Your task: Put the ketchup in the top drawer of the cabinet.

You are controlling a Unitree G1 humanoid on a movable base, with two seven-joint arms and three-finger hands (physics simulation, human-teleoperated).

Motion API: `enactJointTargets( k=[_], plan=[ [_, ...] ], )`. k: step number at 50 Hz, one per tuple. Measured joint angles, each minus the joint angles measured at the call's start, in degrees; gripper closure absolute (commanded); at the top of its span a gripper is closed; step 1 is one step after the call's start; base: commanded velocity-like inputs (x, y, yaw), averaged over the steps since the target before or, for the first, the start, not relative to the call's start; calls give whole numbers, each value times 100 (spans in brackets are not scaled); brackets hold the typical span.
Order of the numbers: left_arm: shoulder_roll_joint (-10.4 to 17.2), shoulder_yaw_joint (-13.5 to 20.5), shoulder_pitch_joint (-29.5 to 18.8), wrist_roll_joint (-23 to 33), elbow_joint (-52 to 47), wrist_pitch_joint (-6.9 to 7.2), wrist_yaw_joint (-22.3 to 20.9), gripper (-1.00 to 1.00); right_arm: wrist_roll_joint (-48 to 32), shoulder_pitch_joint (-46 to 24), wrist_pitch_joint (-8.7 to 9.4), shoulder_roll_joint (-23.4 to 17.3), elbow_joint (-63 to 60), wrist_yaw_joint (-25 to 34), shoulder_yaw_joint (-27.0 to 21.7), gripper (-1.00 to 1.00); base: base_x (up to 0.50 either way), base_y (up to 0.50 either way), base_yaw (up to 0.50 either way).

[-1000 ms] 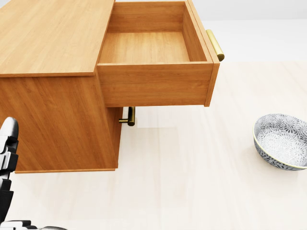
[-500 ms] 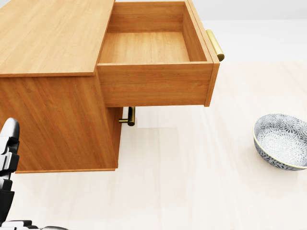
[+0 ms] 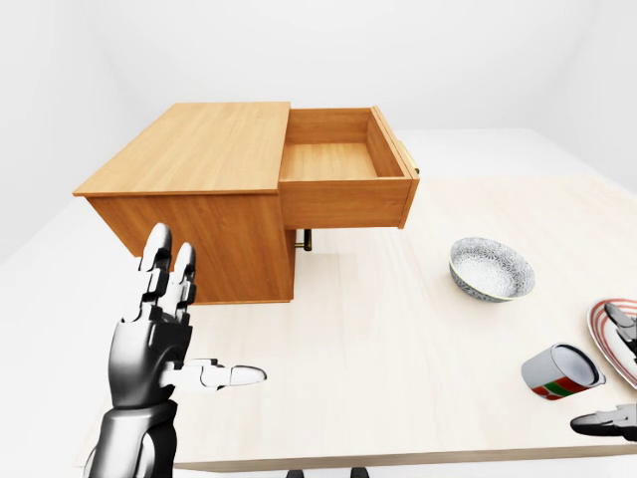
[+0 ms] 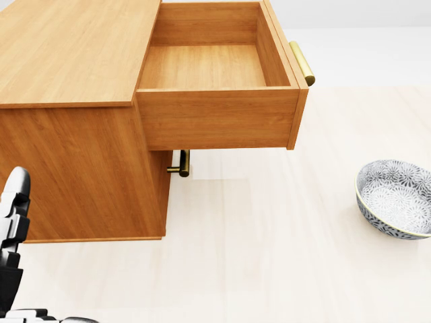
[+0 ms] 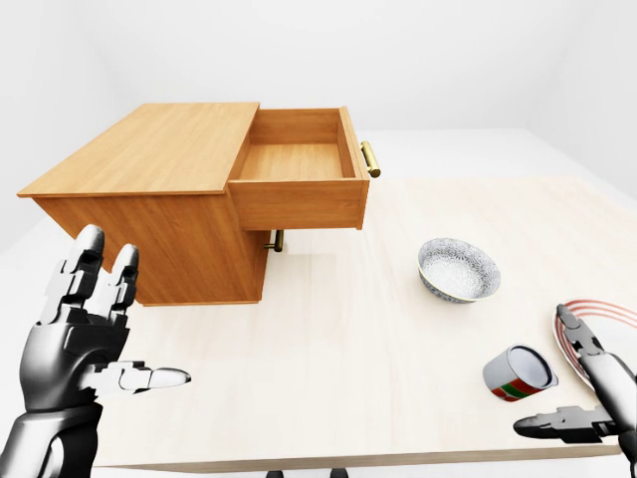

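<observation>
beside right robot hand [image 5: 587, 393], spread open: ketchup [image 5: 518, 372], untouched.

A patterned bowl [image 5: 458, 270] sits at centre right on the pale table [image 5: 338, 358]; a plate's striped rim [image 5: 597, 321] shows at the lower right edge.

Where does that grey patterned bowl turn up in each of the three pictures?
Left-eye view: the grey patterned bowl sits right of centre on the pale table.
Head view: at the right edge, partly cut off.
Right-eye view: right of centre.
Shared landmark: the open wooden top drawer, up and to the left of the bowl in all three.
</observation>
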Motion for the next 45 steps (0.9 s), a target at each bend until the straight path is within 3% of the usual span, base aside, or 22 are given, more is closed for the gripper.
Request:
enactJointTargets(
  k=[30,45],
  plan=[
    [5,-40,-3,33,21,0,28,-100,271,-412,0,-682,1414,0,599,-100,0,0,0],
    [8,-60,-1,49,39,0,40,-100,381,-368,0,-815,1825,0,679,-100,0,0,0]
  ],
)
